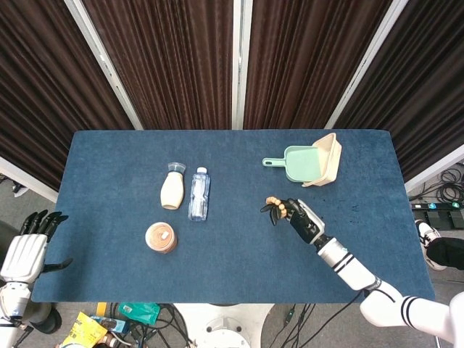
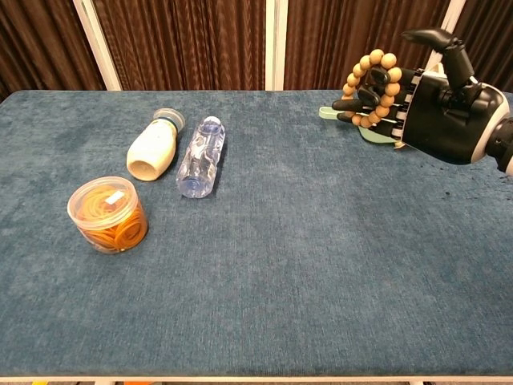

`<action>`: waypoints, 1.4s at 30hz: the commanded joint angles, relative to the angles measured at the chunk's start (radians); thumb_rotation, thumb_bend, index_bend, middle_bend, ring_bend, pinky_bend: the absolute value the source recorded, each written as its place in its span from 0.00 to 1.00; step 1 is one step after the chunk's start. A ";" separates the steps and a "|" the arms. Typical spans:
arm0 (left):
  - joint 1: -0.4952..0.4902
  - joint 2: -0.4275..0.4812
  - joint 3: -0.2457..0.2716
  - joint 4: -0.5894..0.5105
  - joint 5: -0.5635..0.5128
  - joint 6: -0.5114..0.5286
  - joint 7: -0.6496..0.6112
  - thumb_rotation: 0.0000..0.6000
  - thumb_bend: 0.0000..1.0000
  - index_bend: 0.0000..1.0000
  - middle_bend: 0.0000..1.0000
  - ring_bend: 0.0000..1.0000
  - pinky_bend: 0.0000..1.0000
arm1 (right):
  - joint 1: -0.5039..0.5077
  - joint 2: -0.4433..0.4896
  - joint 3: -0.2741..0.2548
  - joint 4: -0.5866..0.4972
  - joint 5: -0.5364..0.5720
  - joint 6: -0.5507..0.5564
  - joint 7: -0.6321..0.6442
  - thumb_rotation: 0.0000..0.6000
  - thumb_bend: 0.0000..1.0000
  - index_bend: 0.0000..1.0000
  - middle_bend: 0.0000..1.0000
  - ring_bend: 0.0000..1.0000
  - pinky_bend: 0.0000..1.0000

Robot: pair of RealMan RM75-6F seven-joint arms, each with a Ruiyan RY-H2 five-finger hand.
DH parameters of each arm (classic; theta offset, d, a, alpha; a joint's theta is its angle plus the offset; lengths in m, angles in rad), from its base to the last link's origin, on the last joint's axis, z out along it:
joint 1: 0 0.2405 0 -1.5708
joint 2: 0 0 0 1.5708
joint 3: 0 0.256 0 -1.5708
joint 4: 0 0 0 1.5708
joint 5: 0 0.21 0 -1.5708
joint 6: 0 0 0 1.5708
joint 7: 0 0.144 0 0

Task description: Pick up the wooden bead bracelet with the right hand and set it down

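The wooden bead bracelet [image 2: 371,87] is a ring of round tan beads hooked over the fingers of my right hand [image 2: 437,108], raised above the table at the right. In the head view the bracelet [image 1: 272,204] shows as a small loop at the tip of the right hand [image 1: 299,216], right of the table's middle. Fingers point left and the thumb sticks up. My left hand [image 1: 27,246] hangs off the table's left front corner, fingers apart, holding nothing.
A green dustpan with a cream basket [image 1: 312,161] lies at the back right. A cream bottle [image 2: 155,147] and a clear water bottle [image 2: 200,156] lie side by side at left, with a tub of orange rubber bands [image 2: 107,214] in front of them.
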 commanded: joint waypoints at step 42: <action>-0.002 -0.002 -0.002 -0.004 0.000 0.003 0.008 1.00 0.03 0.18 0.13 0.02 0.02 | -0.019 -0.004 0.012 -0.008 0.013 0.007 -0.071 0.47 0.62 0.74 0.65 0.31 0.00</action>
